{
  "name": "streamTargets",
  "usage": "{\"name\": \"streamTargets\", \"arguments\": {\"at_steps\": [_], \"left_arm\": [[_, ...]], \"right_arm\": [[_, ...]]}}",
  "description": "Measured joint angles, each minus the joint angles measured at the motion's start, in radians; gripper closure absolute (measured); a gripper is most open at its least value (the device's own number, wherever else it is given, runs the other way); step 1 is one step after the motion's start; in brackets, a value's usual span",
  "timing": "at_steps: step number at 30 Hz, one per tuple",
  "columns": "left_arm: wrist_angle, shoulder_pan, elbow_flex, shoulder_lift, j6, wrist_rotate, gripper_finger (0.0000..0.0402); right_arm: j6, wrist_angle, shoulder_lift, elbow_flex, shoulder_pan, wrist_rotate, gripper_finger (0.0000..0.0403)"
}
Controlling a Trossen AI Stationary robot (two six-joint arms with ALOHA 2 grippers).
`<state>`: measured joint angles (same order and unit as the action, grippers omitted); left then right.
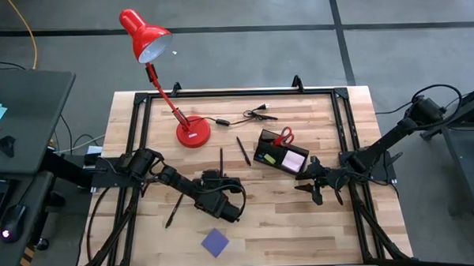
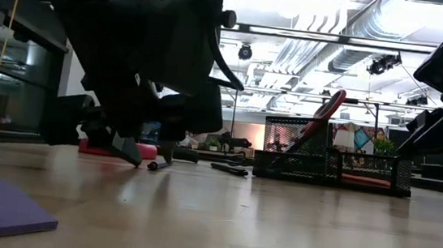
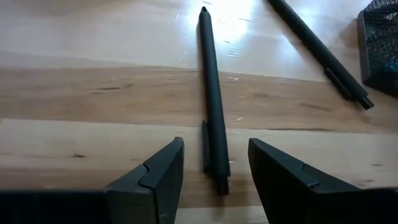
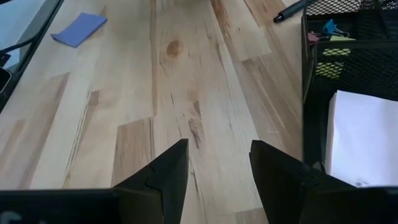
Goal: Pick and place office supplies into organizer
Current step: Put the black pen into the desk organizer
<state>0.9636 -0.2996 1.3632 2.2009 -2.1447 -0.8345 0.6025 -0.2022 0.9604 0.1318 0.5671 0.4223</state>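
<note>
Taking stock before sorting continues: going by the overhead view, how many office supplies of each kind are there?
Dark pens: 3
Red-handled scissors: 1
Note pads: 2 (pink note pad, blue-purple note pad)
Yellow piece: 1
Total: 7

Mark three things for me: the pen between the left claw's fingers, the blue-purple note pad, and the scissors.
pen (image 3: 211,93), left wrist view, middle of its barrel.
blue-purple note pad (image 1: 215,242), high view, centre of its top face.
red-handled scissors (image 1: 285,137), high view, on the handle loops in the organizer.
</note>
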Motion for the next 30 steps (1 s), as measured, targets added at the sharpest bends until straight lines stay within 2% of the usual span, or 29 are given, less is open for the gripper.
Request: {"name": "streamTargets", "arguments": {"at_steps": [5, 14, 20, 25, 30], "left_arm": [[0.034, -0.002, -0.003, 0.008, -0.049, -0.045, 0.0232], [0.079, 0.01, 0.055, 0.122, -0.097, -0.18, 0.0232], [0.133, 0.011, 0.113, 0.171, -0.108, -0.19, 0.0232], [0.138, 0.013, 0.123, 0.168, -0.108, -0.137, 0.0233], [0.146, 0.013, 0.123, 0.17, -0.109, -0.123, 0.027]], "right_arm": [[0.0, 0.0, 0.0, 0.0, 0.0, 0.0, 0.0234], [0.0, 0.002, 0.0, 0.0, 0.0, -0.008, 0.0238], [0.0, 0.004, 0.0, 0.0, 0.0, -0.009, 0.0233], [0.0, 0.004, 0.0, 0.0, 0.0, -0.01, 0.0237], [0.0, 0.004, 0.0, 0.0, 0.0, -0.01, 0.0244]]}}
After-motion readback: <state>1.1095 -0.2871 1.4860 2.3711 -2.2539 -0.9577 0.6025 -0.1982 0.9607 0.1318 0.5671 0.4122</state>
